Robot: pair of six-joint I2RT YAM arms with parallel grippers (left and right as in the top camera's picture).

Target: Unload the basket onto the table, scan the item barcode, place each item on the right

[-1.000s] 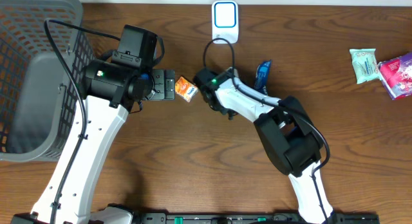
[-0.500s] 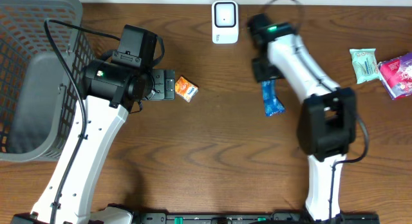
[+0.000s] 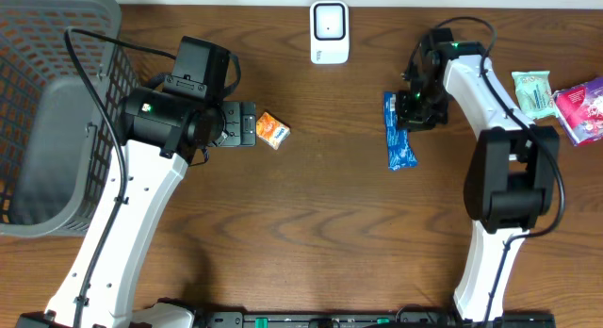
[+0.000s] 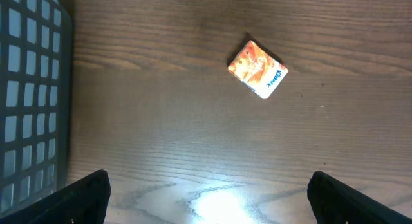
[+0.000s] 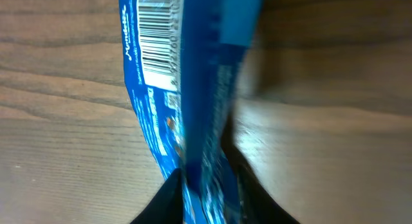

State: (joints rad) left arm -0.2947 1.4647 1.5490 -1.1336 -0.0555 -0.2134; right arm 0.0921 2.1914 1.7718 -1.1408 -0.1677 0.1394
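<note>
The right claw (image 3: 413,108) is clenched on the top end of a long blue plastic snack wrapper (image 3: 399,139). In the right wrist view the wrapper's ridge runs down between the two dark fingers (image 5: 159,203), which press against it from either side. A white panel with a black barcode (image 5: 156,38) shows on the wrapper's left face, turned up towards that camera. From overhead the wrapper stretches from the claw towards the near edge of the brown wooden desk (image 3: 311,215); whether its lower end rests on the wood or hangs just clear, I cannot tell.

A small white box-shaped scanner (image 3: 329,31) with a pale grey window stands at the far edge of the desk, to the left of the wrapper and well apart from it.

The left claw (image 3: 245,125) is released, with its jaws spread wide. In the left wrist view only the tips of its black fingers (image 4: 84,198) show in the bottom corners, with nothing between them but bare wood. Just beyond it lies a small orange and white packet (image 3: 273,130), flat on the desk and turned at an angle, not touched by the claw.

A dark grey plastic mesh basket (image 3: 57,26) fills the far left corner. At the far right edge a pale green packet (image 3: 532,92) and a pink packet (image 3: 584,109) lie beside each other.
</note>
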